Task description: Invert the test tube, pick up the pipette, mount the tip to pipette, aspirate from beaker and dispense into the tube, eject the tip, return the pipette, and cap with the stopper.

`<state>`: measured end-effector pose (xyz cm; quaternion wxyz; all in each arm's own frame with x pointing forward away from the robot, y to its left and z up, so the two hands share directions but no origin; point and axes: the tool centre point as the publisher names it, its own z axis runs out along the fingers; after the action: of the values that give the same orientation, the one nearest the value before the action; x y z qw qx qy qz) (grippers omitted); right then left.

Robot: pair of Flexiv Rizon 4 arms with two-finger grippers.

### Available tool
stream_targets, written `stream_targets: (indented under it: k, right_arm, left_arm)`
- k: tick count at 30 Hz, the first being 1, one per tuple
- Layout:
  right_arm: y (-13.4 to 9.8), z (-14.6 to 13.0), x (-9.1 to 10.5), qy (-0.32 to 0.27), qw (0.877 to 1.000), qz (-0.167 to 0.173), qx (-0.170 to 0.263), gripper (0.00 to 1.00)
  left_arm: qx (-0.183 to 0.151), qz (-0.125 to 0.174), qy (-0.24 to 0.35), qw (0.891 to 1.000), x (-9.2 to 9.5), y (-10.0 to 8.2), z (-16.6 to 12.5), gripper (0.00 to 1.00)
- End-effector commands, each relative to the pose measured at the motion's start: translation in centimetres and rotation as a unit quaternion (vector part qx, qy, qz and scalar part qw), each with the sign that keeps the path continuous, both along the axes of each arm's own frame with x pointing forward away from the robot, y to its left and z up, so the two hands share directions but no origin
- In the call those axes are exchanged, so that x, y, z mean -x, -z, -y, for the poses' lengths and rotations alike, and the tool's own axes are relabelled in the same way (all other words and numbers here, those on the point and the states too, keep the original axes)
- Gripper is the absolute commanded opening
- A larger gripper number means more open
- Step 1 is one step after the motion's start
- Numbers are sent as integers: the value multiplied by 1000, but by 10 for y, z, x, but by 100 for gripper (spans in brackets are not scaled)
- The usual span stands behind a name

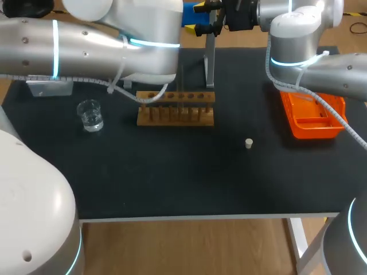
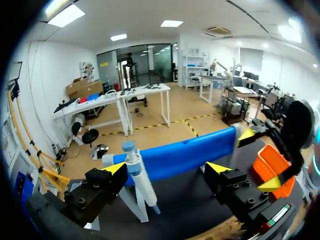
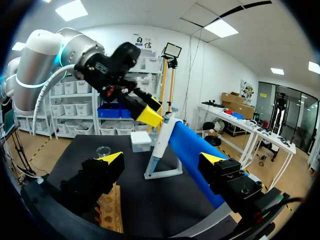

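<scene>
Left gripper (image 2: 166, 169) and right gripper (image 3: 161, 160) are hanging open; the pipette (image 2: 139, 177) is standing just ahead of both, at the bench's (image 1: 172, 177) far edge.

Head view: my left arm (image 1: 86, 46) covers the back left corner of the brown wooden tube rack (image 1: 175, 109). Rack holes too small to tell what's in them. Grey metal pipette stand (image 1: 210, 63): top lost btwn both arms. The right arm (image 1: 321, 63) has its white cable (image 1: 335, 114) across the orange plastic tray (image 1: 304, 130), contents unclear. Left wrist view: white-and-blue pipette (image 2: 140, 180), lower end in plain view between the fingers of my left gripper (image 2: 166, 169). Right wrist view: rack mostly hidden under the jaws.
</scene>
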<state>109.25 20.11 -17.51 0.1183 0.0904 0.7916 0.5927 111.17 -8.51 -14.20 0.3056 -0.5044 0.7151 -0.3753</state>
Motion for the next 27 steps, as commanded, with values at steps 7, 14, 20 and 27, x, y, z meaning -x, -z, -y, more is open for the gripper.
stream_targets:
  k: [7, 14, 20, 27]
  right_arm:
    - [-1, 1, -1, -2, 1000, -1, 2, 100]
    - [-1, 1, -1, -2, 1000, -1, 2, 100]
    - [-1, 1, -1, -2, 1000, -1, 2, 100]
    - [-1, 1, -1, -2, 1000, -1, 2, 100]
  left_arm:
    - [59, 59, 195, 977, 73, -13, 3, 100]
    - [76, 80, 287, 952, 107, -11, 11, 100]
    - [78, 83, 338, 934, 121, -2, 13, 100]
    - [80, 75, 384, 917, 123, 15, 17, 100]
